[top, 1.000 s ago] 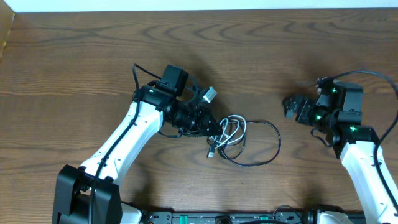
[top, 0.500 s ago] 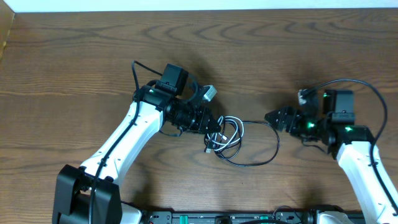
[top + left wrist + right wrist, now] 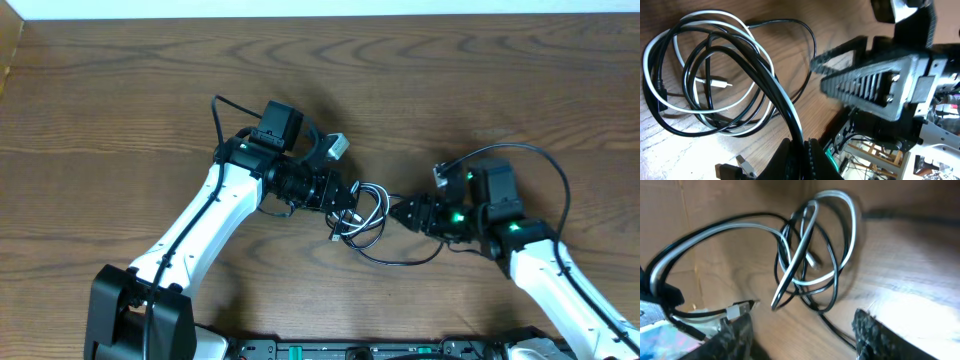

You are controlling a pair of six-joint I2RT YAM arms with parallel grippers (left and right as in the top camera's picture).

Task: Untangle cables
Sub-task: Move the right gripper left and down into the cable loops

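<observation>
left hand [image 3: 350, 197]: pressed together, pinching black and white strands | cables [image 3: 366, 218]: tangled bundle on the bench [image 3: 120, 90], between both hands, one black loop lies wide toward the right | right hand [image 3: 402, 212]: spread, empty, just beside the bundle

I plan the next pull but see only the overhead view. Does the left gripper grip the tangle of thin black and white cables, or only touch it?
Observer: It grips. The left wrist view shows the left gripper shut on the tangle of thin black and white cables, black and white strands running into it.
Operator: Is the right gripper on the tangle?
Observer: No. The right wrist view shows the right gripper open, the loops ahead of it.
Operator: Any free plug?
Observer: A small white plug end lies inside the loops on the brown wooden table.
</observation>
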